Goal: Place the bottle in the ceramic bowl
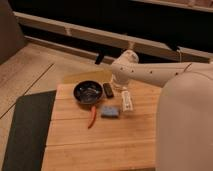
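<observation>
The gripper (118, 83) hangs at the far edge of the desk (100, 145), its jaws spread wide, holding nothing; just near of it the bottle (127, 100) lies flat on the pale wooden planks; left of that sit a small black oblong object (108, 90) and the ceramic bowl (88, 92); nearer lie a blue sponge (110, 111) and a thin red thing (92, 117); a dark mat (27, 130) covers the floor (30, 70) at left; a pale ledge (75, 31) crosses the dark far wall.

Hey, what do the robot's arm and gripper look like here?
The arm is smooth glossy white: thick rounded segments, a round knob-like joint near the wrist, a row of small dark dots, no visible cables. The gripper at its tip, over the wooden table's far edge, looks pale too.
</observation>
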Tool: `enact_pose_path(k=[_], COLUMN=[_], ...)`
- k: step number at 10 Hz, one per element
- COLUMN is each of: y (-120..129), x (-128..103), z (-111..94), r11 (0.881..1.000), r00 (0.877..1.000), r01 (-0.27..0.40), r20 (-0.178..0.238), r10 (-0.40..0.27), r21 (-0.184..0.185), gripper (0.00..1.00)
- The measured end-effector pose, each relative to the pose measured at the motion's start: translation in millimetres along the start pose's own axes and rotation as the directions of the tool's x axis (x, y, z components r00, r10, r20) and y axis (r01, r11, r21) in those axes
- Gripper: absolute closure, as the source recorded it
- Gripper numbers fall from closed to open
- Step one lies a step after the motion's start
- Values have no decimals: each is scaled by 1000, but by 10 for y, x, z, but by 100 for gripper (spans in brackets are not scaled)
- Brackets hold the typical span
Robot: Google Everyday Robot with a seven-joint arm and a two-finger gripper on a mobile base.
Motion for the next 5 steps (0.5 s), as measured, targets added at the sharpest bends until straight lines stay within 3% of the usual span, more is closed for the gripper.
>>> enact_pose_path(k=[2, 3, 5], y=[-108, -277, -487], x=[108, 228, 301], z=[138, 264, 359], r11=[1000, 997, 992], r00=[999, 995, 991], r01=[-10, -13, -19], r20=[-52, -95, -132], r10=[11, 20, 35], r21=[29, 73, 121], gripper=[35, 35, 35])
